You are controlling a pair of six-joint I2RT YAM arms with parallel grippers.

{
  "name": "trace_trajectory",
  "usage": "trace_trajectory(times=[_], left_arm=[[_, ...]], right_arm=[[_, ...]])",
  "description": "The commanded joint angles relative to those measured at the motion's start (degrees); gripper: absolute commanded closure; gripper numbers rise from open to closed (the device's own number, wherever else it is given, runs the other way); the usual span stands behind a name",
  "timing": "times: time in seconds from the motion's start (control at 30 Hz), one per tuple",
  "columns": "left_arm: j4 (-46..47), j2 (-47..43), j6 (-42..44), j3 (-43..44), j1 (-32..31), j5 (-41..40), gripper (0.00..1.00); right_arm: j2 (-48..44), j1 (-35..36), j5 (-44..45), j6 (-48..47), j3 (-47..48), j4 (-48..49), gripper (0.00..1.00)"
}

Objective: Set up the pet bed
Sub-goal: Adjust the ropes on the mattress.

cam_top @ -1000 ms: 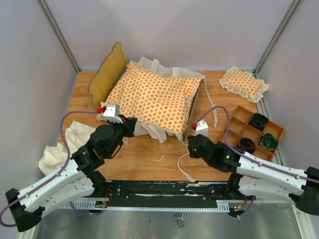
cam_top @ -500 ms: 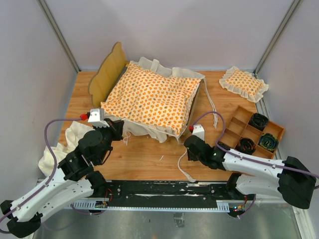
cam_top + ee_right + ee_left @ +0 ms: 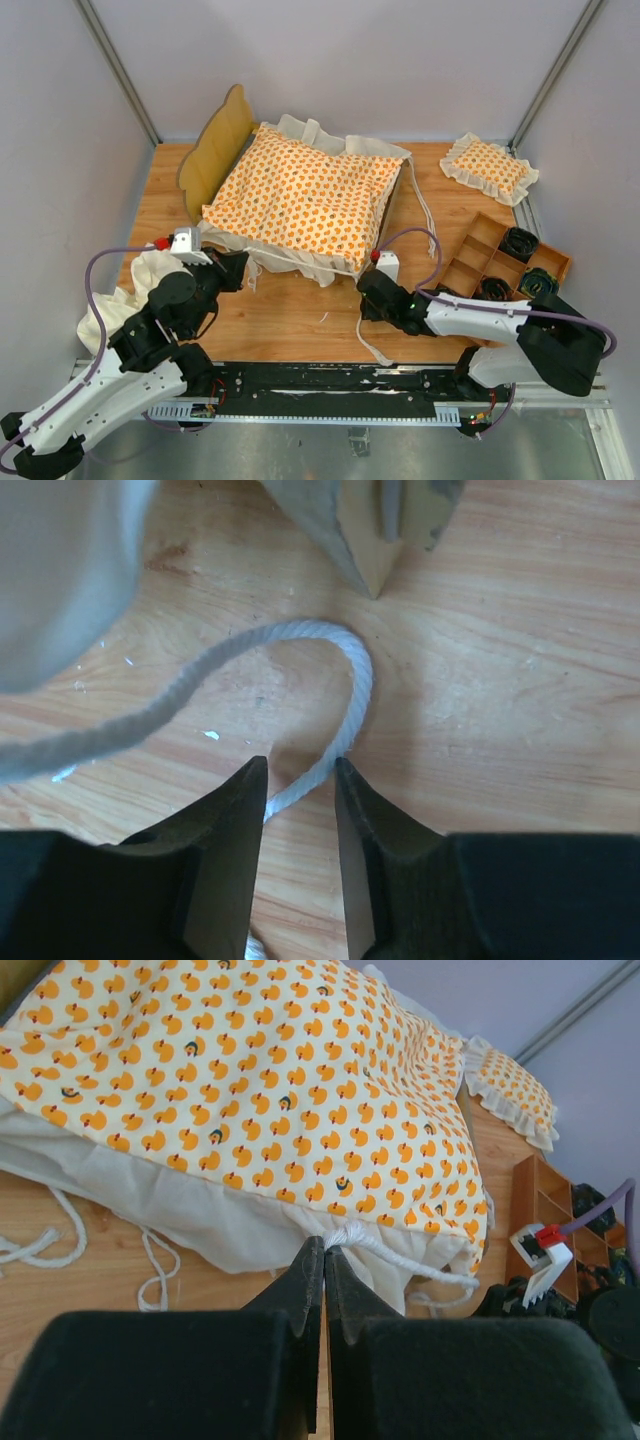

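White string (image 3: 400,1257) pinched in left hand (image 3: 323,1247) — right hand (image 3: 300,767) open astride cord (image 3: 360,670).

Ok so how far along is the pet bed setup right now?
Done: the cushion already lies on the bed frame, though askew. In hand: the left gripper is shut on a tie string at the cushion's near edge; the right gripper stands open around a loose string on the table. Left: squaring the cushion and probably tying the strings; the small pillow sits apart, far right.

Bright, even, diffuse light, soft faint shadows, overhead view sharp, wrist views blurred up close.
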Motion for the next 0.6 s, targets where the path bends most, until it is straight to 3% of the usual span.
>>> trace_trajectory(times=[0.0, 0.13, 0.23, 0.37, 0.57], left_arm=[[-2.7, -1.1, -2.5, -0.7, -0.2, 0.5, 0.98], [-4.0, -1.9, -4.4, -1.8, -0.2, 0.5, 0.97], [-4.7, -2.6, -5.5, -2.8, -0.2, 0.6, 0.96], [1.8, -3.6, -3.3, -3.2, -0.2, 6.0, 0.96], [16.6, 0.8, -1.6, -0.9, -0.2, 21.3, 0.96]], right_arm=[[3.7, -0.6, -0.7, 0.4, 2.9, -2.1, 0.68], [6.0, -0.6, 0.0, -1.0, 4.7, -4.8, 0.8], [6.6, -0.6, 1.5, -3.1, 5.6, -6.1, 0.99], [4.0, -0.4, -1.9, -9.5, 5.1, -3.0, 1.0], [-4.0, 0.4, -18.9, -17.4, -0.4, 12.0, 1.0]])
